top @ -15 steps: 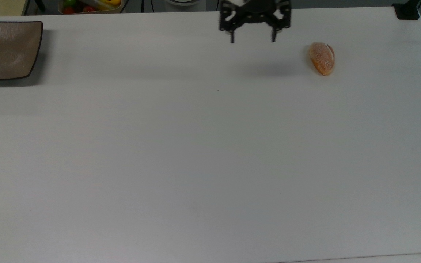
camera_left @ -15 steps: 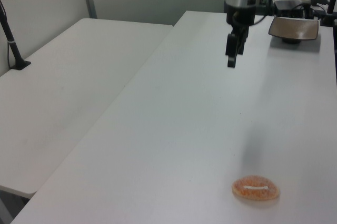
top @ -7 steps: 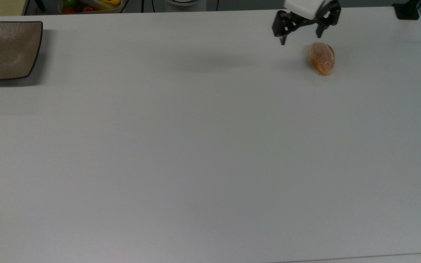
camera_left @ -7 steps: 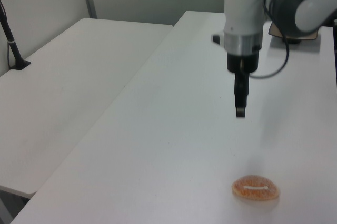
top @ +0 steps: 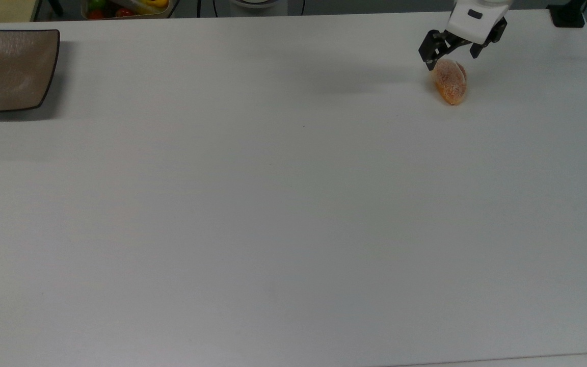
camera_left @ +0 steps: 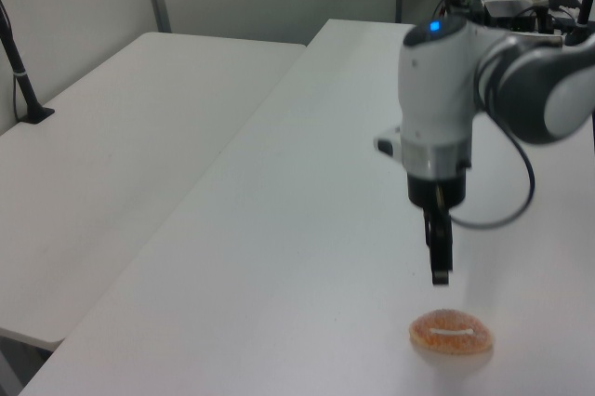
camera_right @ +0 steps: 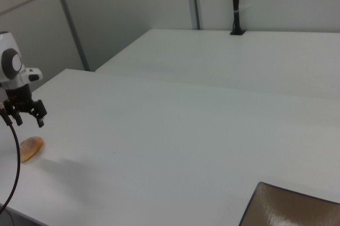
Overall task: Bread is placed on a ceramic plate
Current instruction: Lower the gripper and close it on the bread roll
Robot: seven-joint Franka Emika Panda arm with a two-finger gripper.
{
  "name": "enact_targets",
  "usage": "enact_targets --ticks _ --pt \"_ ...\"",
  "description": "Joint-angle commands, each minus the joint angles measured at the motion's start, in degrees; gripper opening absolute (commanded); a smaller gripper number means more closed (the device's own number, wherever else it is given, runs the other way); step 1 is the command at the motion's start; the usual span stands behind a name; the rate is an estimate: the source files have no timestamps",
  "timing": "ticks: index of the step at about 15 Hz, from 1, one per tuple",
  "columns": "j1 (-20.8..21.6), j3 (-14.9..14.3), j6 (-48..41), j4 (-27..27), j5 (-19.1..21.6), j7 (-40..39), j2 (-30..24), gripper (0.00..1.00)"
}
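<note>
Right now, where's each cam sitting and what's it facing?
Top view: overhead, looking down on the table; gripper, open, above the bread; ceramic plate far left.
Left view: low at the bread's end, looking along the table; arm and gripper.
Right view: low at the plate's end; gripper.
All share bread and gripper.

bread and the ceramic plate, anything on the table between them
Nothing. In the top view the stretch of white table from the bread to the ceramic plate is bare.
</note>
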Motion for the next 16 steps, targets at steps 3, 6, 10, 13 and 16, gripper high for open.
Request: enact_targets --ticks 3,6,10,13,16 --pt "3.55 -0.07 3.38 0.49 -4.37 5.18 5.42 1.0" --pt "5.22 -0.07 4.7 0.4 -5.34 5.45 7.18 1.0" --pt "5.4 -0.07 4.61 0.4 -6.04 5.53 7.44 0.88" --pt "5.23 -0.07 4.61 0.49 -6.22 6.85 7.44 0.43" --pt "5.31 -0.07 4.61 0.49 -6.22 6.94 7.27 0.22"
